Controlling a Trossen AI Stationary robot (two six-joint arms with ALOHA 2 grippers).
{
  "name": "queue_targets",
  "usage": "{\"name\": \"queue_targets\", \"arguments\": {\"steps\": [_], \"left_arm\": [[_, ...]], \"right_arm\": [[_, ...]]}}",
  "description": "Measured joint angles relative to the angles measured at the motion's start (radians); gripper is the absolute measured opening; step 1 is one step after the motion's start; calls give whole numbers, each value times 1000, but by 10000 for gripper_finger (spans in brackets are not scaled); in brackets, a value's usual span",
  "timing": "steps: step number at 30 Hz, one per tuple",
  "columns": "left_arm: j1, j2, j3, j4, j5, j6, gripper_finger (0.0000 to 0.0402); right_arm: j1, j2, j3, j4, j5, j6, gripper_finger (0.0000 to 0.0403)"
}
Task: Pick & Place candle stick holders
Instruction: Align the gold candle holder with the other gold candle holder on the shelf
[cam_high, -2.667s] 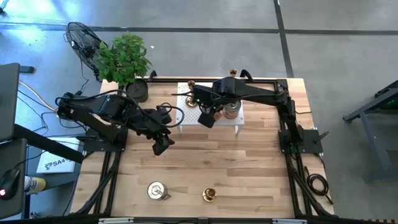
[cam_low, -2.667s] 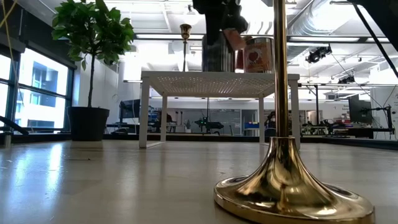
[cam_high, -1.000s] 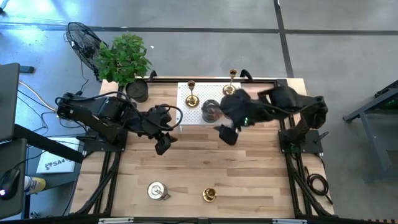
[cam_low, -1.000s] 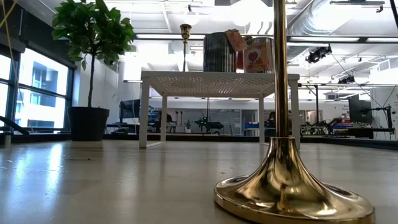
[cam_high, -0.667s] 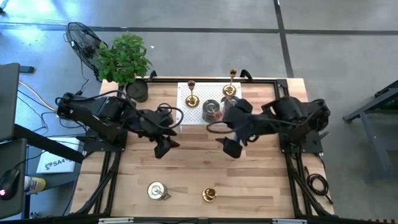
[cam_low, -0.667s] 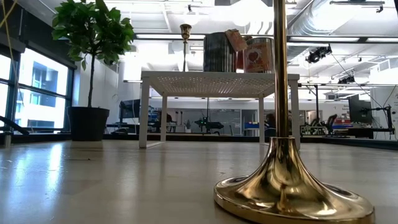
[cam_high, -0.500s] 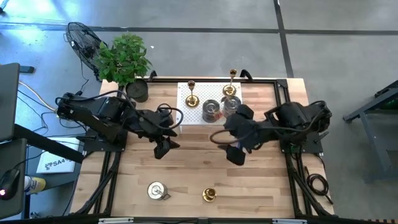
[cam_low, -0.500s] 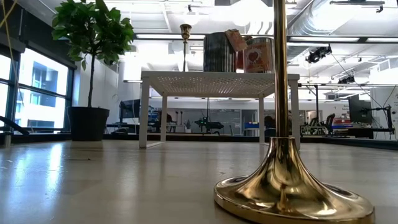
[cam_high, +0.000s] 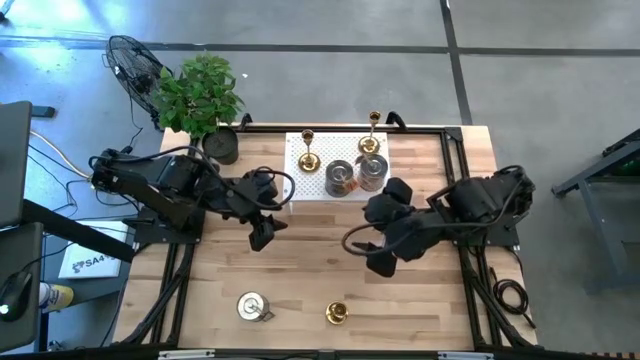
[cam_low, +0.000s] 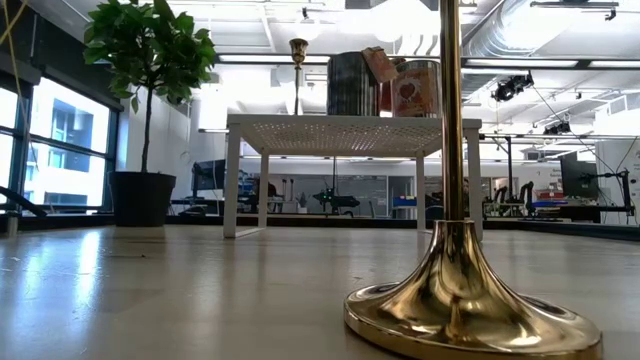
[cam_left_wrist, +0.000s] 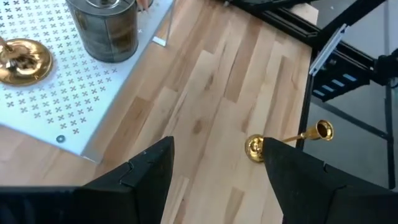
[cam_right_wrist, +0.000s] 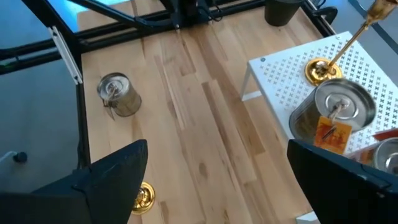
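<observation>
A white perforated stand (cam_high: 300, 180) at the table's far side carries two gold candle sticks (cam_high: 308, 160) (cam_high: 371, 140) and two silver-grey cylinders (cam_high: 339, 178) (cam_high: 372, 172). A third silver cylinder (cam_high: 252, 307) and a third gold stick (cam_high: 337, 314) stand upright on the wood near the front edge. My left gripper (cam_high: 262, 235) hovers open and empty left of the stand's near corner. My right gripper (cam_high: 380, 262) hovers open and empty over the table's middle, nearer than the stand. The right wrist view shows the near silver cylinder (cam_right_wrist: 118, 93) and gold stick (cam_right_wrist: 144, 198).
A black pot with a green plant (cam_high: 220, 145) stands at the far left corner. A fan (cam_high: 130, 62) stands on the floor beyond. Bare wood lies between the stand and the two near pieces. In the low view the near gold stick's base (cam_low: 465, 300) fills the foreground.
My right gripper has drawn back from the white stand toward the table's near edge, staying open and empty. The silver cylinders and gold sticks on the stand have stayed in place.
</observation>
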Motion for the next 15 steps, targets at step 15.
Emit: {"name": "queue_targets", "arguments": {"steps": [15], "left_arm": [[-17, 0, 0, 63, 20, 218, 273]], "right_arm": [[2, 1, -80, 54, -10, 68, 379]]}}
